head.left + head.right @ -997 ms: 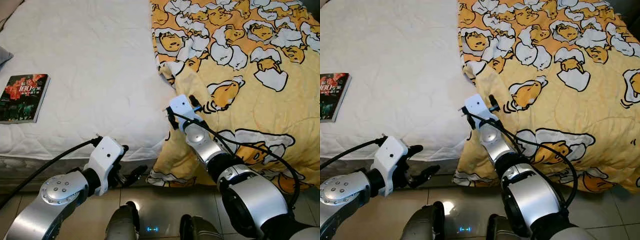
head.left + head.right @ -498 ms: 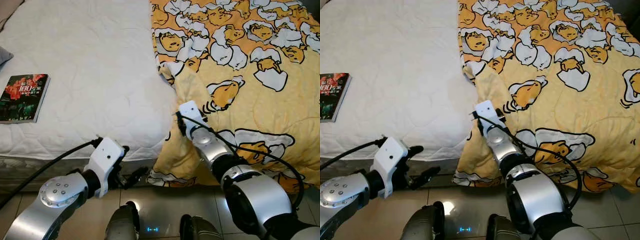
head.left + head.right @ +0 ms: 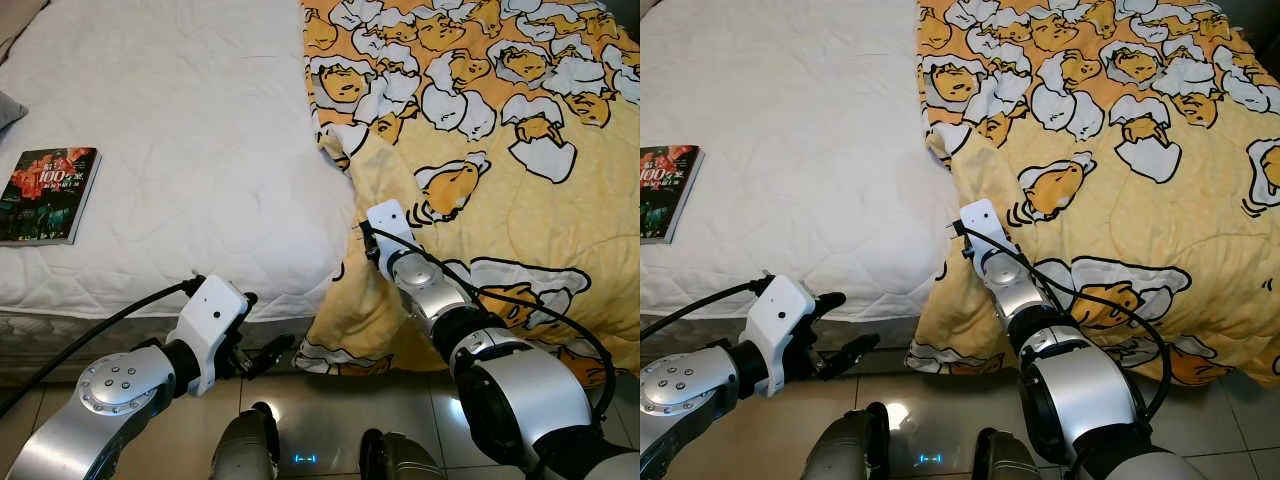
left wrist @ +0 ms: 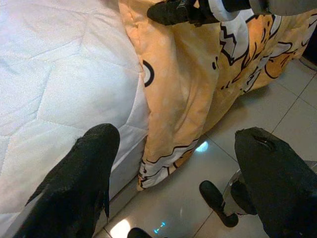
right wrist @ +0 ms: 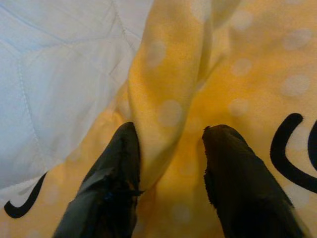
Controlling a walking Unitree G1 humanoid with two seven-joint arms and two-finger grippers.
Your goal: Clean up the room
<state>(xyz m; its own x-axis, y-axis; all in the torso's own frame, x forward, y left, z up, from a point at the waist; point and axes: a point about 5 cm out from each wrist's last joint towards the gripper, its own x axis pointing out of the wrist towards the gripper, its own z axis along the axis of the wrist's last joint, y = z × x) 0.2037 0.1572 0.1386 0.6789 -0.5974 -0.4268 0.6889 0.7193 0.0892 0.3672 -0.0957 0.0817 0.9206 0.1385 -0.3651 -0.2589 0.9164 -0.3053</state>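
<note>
Right end effector (image 5: pixel 168 173): pressed onto the yellow blanket (image 3: pixel 500 150) at the blanket's left border, near the bed's front edge; its two black fingers (image 5: pixel 114 183) stand apart, with a raised fold of the yellow cloth between them, and I cannot tell whether they pinch it.
Left end effector (image 4: pixel 173 188): released, fingers spread wide, low in front of the bed's front edge, over the tiled floor (image 4: pixel 257 99), well apart from the blanket's hanging corner.
Yellow blanket: covers the right half of the bed and drapes over the front edge toward the floor.
White mattress (image 3: pixel 180 130): bare on the left half.
Book (image 3: pixel 45 195): lies flat near the mattress's left edge, well apart from both end effectors.
</note>
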